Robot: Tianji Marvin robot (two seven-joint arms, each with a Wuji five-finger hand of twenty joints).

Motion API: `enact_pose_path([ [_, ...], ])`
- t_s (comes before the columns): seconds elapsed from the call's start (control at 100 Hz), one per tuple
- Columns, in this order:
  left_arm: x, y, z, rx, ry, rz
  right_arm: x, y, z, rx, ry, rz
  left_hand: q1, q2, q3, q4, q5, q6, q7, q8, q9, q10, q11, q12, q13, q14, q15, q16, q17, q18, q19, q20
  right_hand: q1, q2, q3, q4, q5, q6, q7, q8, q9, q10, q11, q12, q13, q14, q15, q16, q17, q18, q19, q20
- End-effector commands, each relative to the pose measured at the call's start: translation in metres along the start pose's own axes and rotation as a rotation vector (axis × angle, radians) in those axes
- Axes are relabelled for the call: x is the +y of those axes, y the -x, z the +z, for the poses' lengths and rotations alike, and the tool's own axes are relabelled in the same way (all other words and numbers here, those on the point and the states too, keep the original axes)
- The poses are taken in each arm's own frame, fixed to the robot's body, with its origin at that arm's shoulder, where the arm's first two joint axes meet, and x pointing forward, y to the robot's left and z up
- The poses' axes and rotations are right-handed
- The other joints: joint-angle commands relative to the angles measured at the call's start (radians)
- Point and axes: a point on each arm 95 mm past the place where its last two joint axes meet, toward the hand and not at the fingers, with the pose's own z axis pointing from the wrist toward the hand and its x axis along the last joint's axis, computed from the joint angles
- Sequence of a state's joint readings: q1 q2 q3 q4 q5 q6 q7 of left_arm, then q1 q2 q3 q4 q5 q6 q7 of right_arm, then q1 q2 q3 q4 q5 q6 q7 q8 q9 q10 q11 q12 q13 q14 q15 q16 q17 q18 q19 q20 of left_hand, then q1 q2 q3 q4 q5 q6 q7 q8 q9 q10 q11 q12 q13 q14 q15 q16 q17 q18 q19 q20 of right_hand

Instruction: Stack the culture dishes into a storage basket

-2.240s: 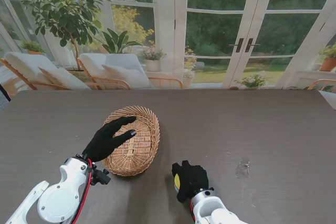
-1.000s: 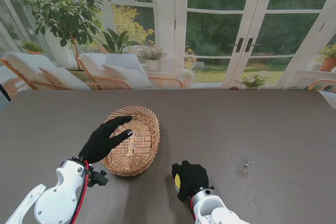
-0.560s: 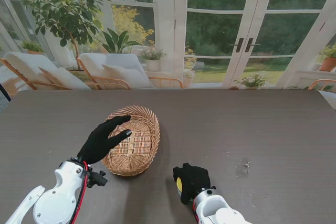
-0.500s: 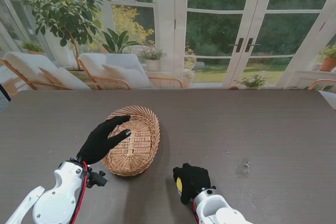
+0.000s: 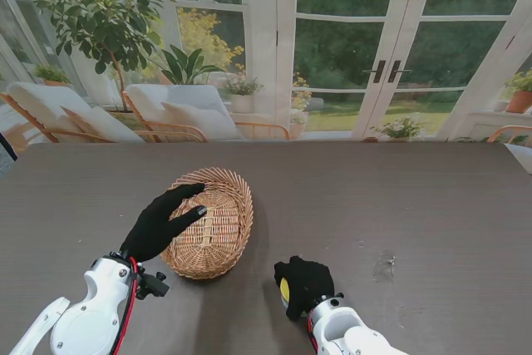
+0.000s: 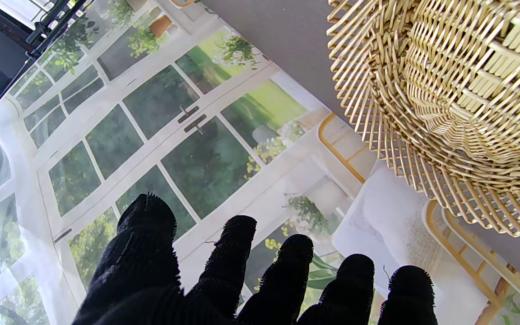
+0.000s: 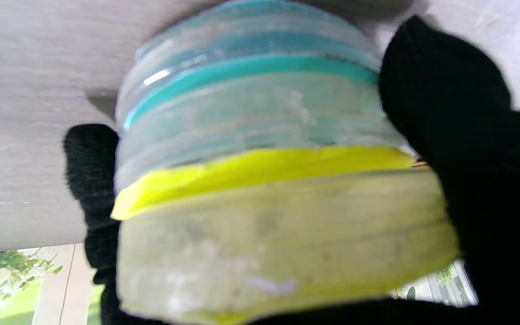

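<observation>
The left hand [image 5: 160, 224] hovers over the left rim of the wicker basket [image 5: 218, 230], fingers [image 6: 237, 253] spread and holding nothing. The right hand [image 5: 304, 285], nearer to me and right of the basket, wraps its fingers [image 7: 440, 99] around a stack of culture dishes [image 7: 264, 171], yellow and teal; it is down at the dark surface [image 5: 399, 205].

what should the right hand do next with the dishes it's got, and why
Probably lift the stack of culture dishes and carry it left toward the basket. The right hand is closed around the yellow and teal dishes down at the table, apart from the basket. The left hand hovers open over the basket's left rim, so it may need to clear first.
</observation>
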State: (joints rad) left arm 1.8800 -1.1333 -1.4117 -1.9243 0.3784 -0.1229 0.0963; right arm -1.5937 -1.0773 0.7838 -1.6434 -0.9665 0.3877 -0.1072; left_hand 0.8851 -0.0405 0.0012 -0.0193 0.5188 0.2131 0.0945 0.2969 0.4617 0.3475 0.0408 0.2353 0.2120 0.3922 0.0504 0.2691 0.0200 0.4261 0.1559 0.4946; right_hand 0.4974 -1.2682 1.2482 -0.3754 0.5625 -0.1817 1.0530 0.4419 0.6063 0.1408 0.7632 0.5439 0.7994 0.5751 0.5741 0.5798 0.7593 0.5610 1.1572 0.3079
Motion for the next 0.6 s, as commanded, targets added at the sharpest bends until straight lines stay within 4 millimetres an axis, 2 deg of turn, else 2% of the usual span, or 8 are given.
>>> enact_pose_path([
  [0.0,0.002,-0.003,0.0,0.003,0.014,-0.006,-0.049,0.008,-0.016,-0.015,-0.144,-0.014,-0.007,0.032,-0.019,0.012,0.01,0.0,-0.005,0.004,0.008,0.003,0.003,0.003,-0.013,-0.005,-0.011,-0.006,0.0,-0.026,-0.026,-0.008,0.082,0.071,0.2,0.196,0.0,0.025,0.087,0.088,0.087,-0.065,0.18,0.079,0.374,-0.464,0.007,-0.043,0.231,-0.221,0.102,0.063],
  [0.03,0.002,-0.003,0.0,0.003,0.015,-0.006,-0.051,0.009,-0.017,-0.013,-0.145,-0.019,-0.006,0.031,-0.019,0.012,0.01,0.002,-0.005,0.004,0.007,0.004,0.002,0.003,-0.013,-0.003,-0.011,-0.006,-0.001,-0.026,-0.026,-0.008,0.058,0.067,0.185,0.219,-0.032,0.023,0.076,0.087,0.069,-0.064,0.177,0.078,0.359,-0.461,-0.002,-0.045,0.223,-0.215,0.095,0.062],
  [0.2,0.002,-0.003,0.0,0.005,0.017,-0.005,-0.059,0.013,-0.02,0.002,-0.155,-0.033,-0.008,0.032,-0.019,0.012,0.01,0.0,-0.005,0.004,0.008,0.003,0.003,0.003,-0.013,-0.005,-0.011,-0.006,-0.001,-0.026,-0.026,-0.008,-0.001,-0.049,0.132,0.189,-0.166,0.005,0.02,0.057,-0.033,-0.06,0.157,0.063,0.275,-0.422,-0.032,-0.067,0.181,-0.169,0.053,0.05],
  [0.3,0.002,-0.003,0.0,0.004,0.017,-0.006,-0.063,0.014,-0.021,0.009,-0.155,-0.042,-0.008,0.032,-0.019,0.012,0.01,0.002,-0.005,0.004,0.007,0.004,0.003,0.003,-0.014,-0.004,-0.011,-0.006,-0.001,-0.026,-0.026,-0.008,0.013,-0.085,0.124,0.18,-0.196,0.001,0.015,0.05,-0.054,-0.062,0.163,0.062,0.264,-0.422,-0.027,-0.07,0.176,-0.169,0.048,0.05],
  [0.38,0.002,-0.003,0.0,0.004,0.017,-0.006,-0.066,0.015,-0.021,0.013,-0.151,-0.046,-0.009,0.031,-0.019,0.012,0.01,0.002,-0.005,0.004,0.007,0.005,0.002,0.003,-0.013,-0.003,-0.011,-0.006,-0.001,-0.025,-0.026,-0.008,0.057,-0.078,0.141,0.187,-0.129,-0.006,0.035,0.051,-0.018,-0.07,0.173,0.061,0.28,-0.434,-0.005,-0.068,0.185,-0.181,0.055,0.053],
  [0.48,0.002,-0.003,0.0,0.004,0.018,-0.005,-0.07,0.015,-0.02,0.018,-0.152,-0.054,-0.009,0.031,-0.019,0.012,0.009,0.002,-0.005,0.004,0.006,0.003,0.002,0.003,-0.013,-0.003,-0.011,-0.006,-0.001,-0.025,-0.026,-0.008,0.116,-0.016,0.185,0.222,0.017,0.004,0.03,0.036,0.066,-0.098,0.157,0.047,0.324,-0.451,0.014,-0.074,0.204,-0.189,0.071,0.056],
  [0.54,0.002,-0.003,0.0,0.004,0.017,-0.006,-0.072,0.016,-0.019,0.022,-0.157,-0.063,-0.009,0.032,-0.019,0.012,0.009,0.001,-0.005,0.004,0.006,0.003,0.002,0.002,-0.013,-0.005,-0.011,-0.006,-0.001,-0.025,-0.026,-0.008,0.158,0.02,0.228,0.162,0.082,0.014,0.01,0.023,0.105,-0.113,0.134,0.039,0.34,-0.441,0.009,-0.069,0.213,-0.197,0.079,0.054],
  [0.59,0.002,-0.003,0.0,0.004,0.017,-0.005,-0.073,0.017,-0.018,0.026,-0.163,-0.074,-0.009,0.031,-0.019,0.012,0.009,0.003,-0.005,0.004,0.007,0.004,0.002,0.003,-0.013,-0.003,-0.011,-0.006,-0.001,-0.025,-0.026,-0.008,0.18,0.031,0.269,0.141,0.109,0.016,-0.005,0.014,0.12,-0.12,0.114,0.028,0.346,-0.437,0.003,-0.065,0.215,-0.199,0.082,0.053],
])
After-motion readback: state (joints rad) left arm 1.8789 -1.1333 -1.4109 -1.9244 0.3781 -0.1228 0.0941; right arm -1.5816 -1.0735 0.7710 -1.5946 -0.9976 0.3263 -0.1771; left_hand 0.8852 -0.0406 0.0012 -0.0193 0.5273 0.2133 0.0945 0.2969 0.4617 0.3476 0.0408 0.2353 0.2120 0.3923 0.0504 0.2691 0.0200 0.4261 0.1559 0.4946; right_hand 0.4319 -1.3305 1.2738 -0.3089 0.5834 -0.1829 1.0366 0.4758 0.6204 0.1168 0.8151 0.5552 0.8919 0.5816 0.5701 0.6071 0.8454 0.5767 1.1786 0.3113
